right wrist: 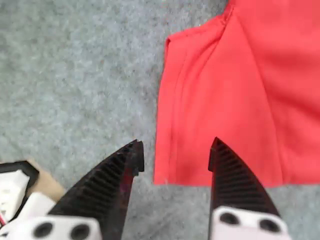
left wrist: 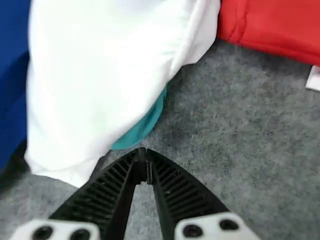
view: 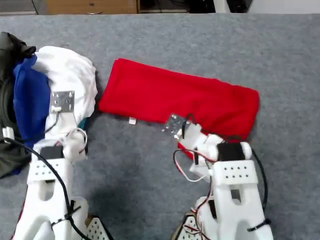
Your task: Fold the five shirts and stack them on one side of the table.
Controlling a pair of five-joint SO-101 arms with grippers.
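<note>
1. Red shirt (view: 180, 100): folded into a long flat band at centre frame, slanting from upper left down to the right.
2. White shirt (view: 70, 75): crumpled, unfolded, on top of a heap at left, just beside the red shirt's left end.
3. Blue shirt (view: 27, 100): bunched, left of the white one and partly under it.
4. Dark shirt (view: 10, 47): rumpled, at the far left edge.
5. Teal shirt (left wrist: 147, 120): a sliver under the white shirt's lower edge.

no words or numbers can be read. the small white tag (view: 132, 120) on the red shirt (view: 180, 97) looks blank.
</note>
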